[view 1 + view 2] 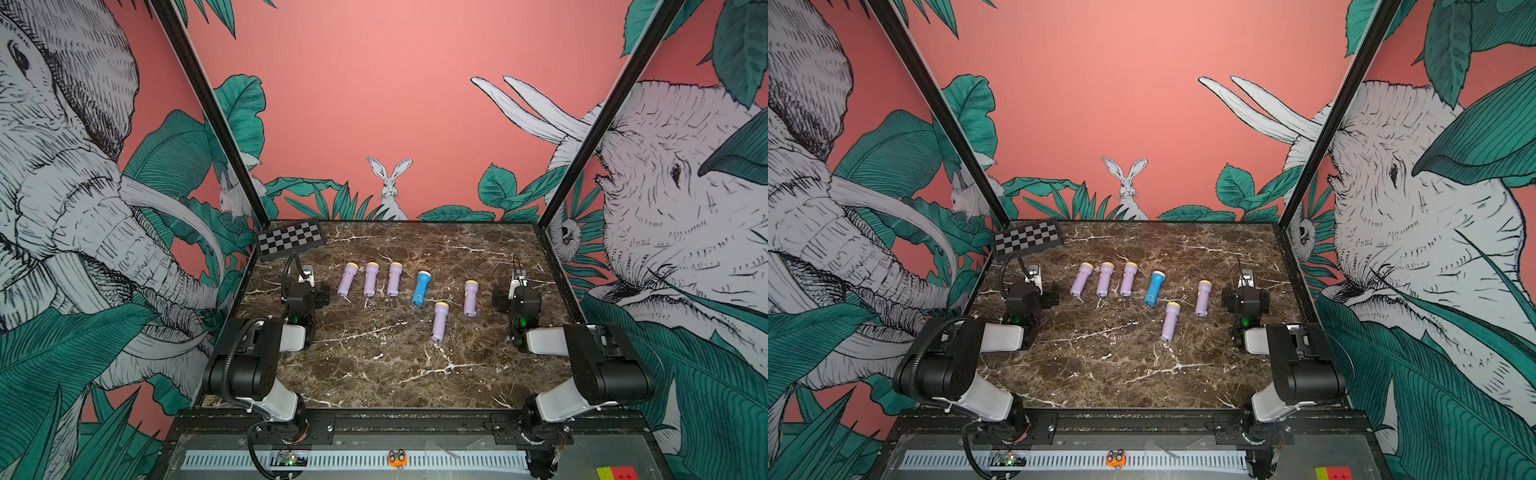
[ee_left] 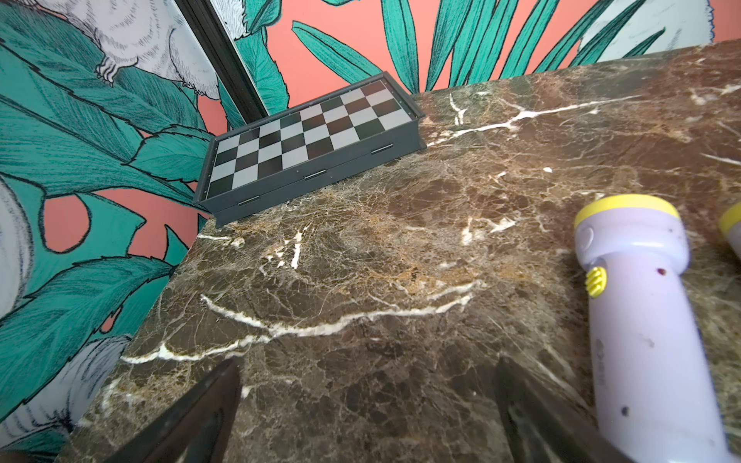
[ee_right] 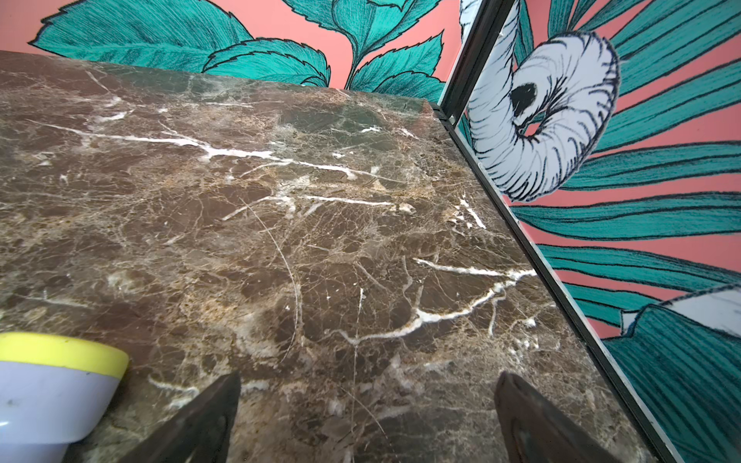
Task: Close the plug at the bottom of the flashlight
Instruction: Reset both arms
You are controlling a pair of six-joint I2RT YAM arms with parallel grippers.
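Both pincers stand spread wide, pinching nothing. On my screen the left pincer (image 2: 367, 397) is low over bare table (image 1: 374, 374), well left of the blue flashlight (image 1: 421, 288); the right pincer (image 3: 367, 397) is well to its right. The blue flashlight lies flat mid-table, head away from the arms, base toward them. Left of it three purple flashlights (image 1: 370, 279) lie in a row, apart, turned the same way. Right of it lies a fourth purple flashlight (image 1: 470, 298), and a fifth purple flashlight (image 1: 439, 320) lies just right of its base, nearer the arms. A chessboard (image 1: 289, 240) sits far behind and left of it. I cannot make out any plug: too small.
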